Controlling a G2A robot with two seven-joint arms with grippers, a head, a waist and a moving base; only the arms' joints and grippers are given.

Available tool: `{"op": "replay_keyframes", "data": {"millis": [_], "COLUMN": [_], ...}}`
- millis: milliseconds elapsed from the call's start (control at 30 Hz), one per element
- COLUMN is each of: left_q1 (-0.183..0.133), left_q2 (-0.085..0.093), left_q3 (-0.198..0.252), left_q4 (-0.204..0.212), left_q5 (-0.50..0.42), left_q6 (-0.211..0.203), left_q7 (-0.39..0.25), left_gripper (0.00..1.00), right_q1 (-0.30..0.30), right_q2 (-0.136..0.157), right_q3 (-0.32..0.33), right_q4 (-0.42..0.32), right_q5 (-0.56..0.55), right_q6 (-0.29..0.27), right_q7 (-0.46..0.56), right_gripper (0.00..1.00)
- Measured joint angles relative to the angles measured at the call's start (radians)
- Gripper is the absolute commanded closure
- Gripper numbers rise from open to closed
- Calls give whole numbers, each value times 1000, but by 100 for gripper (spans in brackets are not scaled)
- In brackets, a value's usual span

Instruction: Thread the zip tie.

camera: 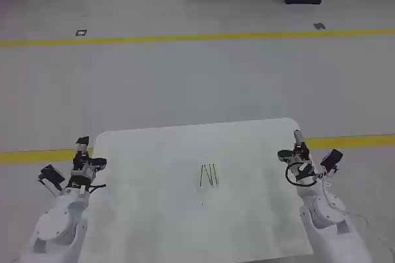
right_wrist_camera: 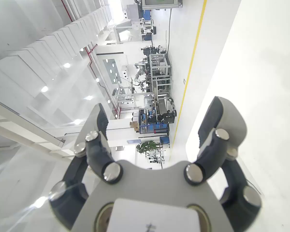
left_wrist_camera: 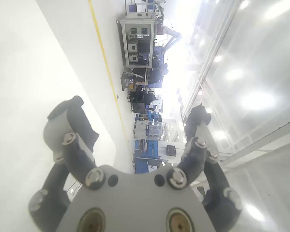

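Observation:
Thin dark zip ties lie side by side near the middle of the white table. My left gripper hangs at the table's left edge, far from the ties. Its own wrist view shows it open, with nothing between the fingers and pointing out at the room. My right gripper hangs at the table's right edge, less far from the ties. In the right wrist view it also stands open and holds nothing.
The table has rounded far corners and sits on a pale floor with yellow lines behind it and at both sides. Machinery racks stand far off in the room.

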Motion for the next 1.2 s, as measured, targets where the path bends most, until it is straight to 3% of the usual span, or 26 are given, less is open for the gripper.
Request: {"op": "replay_keyframes", "data": {"millis": [33, 67, 100, 133, 167, 200, 233, 333, 400, 467, 567, 633, 867, 933, 967, 1067, 1100, 1200], "left_q1": [0, 0, 0, 0, 0, 0, 0, -11, -26, -38, -55, -58, -57, -80, -102, -174, -199, -240], "left_q2": [0, 0, 0, 0, 0, 0, 0, 3, 3, 2, 5, 7, 6, 9, 8, 3, 0, -9], "left_q3": [0, 0, 0, 0, 0, 0, 0, 20, 63, 96, 145, 151, 150, 176, 209, 326, 363, 425], "left_q4": [0, 0, 0, 0, 0, 0, 0, -18, -31, -39, -60, -64, -63, -83, -94, -97, -91, -74], "left_q5": [0, 0, 0, 0, 0, 0, 0, 25, 129, 225, 371, 454, 414, 441, 477, 620, 651, 677], "left_q6": [0, 0, 0, 0, 0, 0, 0, -17, -31, -6, 63, 68, 65, 74, 97, 218, 275, 387], "left_q7": [0, 0, 0, 0, 0, 0, 0, -19, -40, -49, -90, -94, -92, -118, -153, -269, -297, -325], "left_gripper": [22, 22, 22, 22, 0, 22, 0, 0, 0, 0, 0, 0, 0, 0, 0, 0, 0, 0], "right_q1": [0, 0, 0, 0, 0, 0, 0, 0, 0, 0, 0, 0, 0, 0, 0, 0, 0, 0], "right_q2": [0, 0, 0, 0, 0, 0, 0, 0, 0, 0, 0, 0, 0, 0, 0, 0, 0, 0], "right_q3": [0, 0, 0, 0, 0, 0, 0, 0, 0, 0, 0, 0, 0, 0, 0, 0, 0, 0], "right_q4": [0, 0, 0, 0, 0, 0, 0, 0, 0, 0, 0, 0, 0, 0, 0, 0, 0, 0], "right_q5": [0, 0, 0, 0, 0, 0, 0, 0, 0, 0, 0, 0, 0, 0, 0, 0, 0, 0], "right_q6": [0, 0, 0, 0, 0, 0, 0, 0, 0, 0, 0, 0, 0, 0, 0, 0, 0, 0], "right_q7": [0, 0, 0, 0, 0, 0, 0, 0, 0, 0, 0, 0, 0, 0, 0, 0, 0, 0], "right_gripper": [0, 22, 22, 0, 0, 0, 0, 0, 0, 0, 0, 0, 0, 0, 0, 0, 0, 0]}}
